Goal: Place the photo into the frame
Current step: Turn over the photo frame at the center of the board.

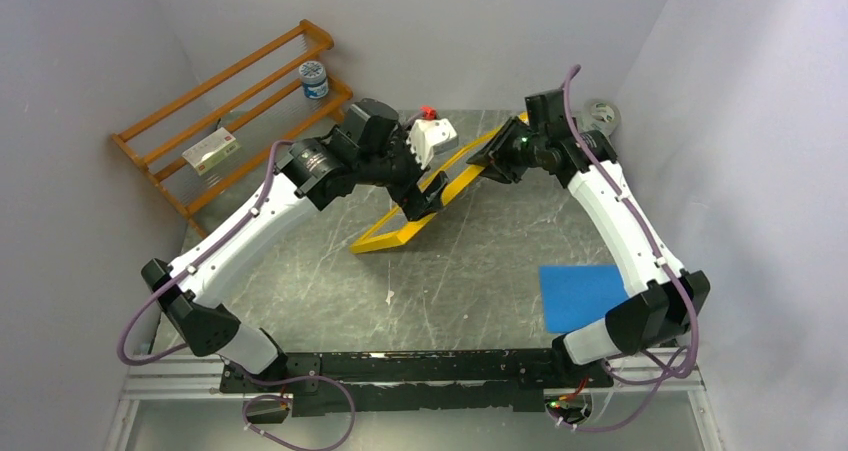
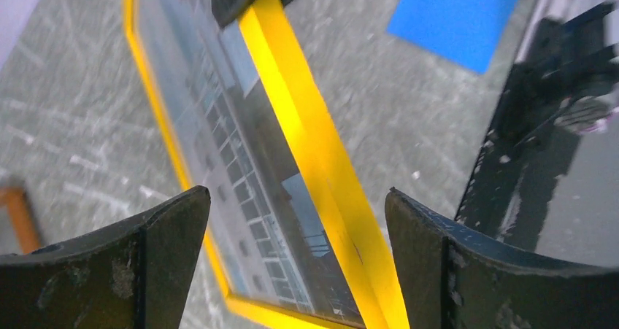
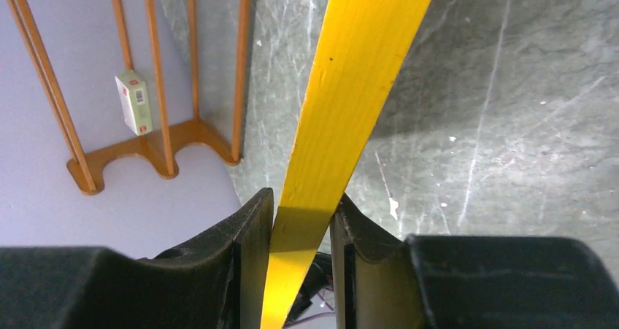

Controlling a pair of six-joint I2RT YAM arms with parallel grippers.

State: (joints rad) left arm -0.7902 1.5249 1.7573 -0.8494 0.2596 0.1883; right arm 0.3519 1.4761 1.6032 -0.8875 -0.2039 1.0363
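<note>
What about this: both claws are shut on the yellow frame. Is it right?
Only the right claw is shut on the frame. The left claw is open, spread wide around one side of it; the left wrist view shows this.

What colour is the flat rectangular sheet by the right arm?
Blue sheet, clearest from the top external view.

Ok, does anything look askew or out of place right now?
The frame is tilted: one long side lower, the other held up by the right pincer, shut on its rail. The left pincer is open around it.
</note>
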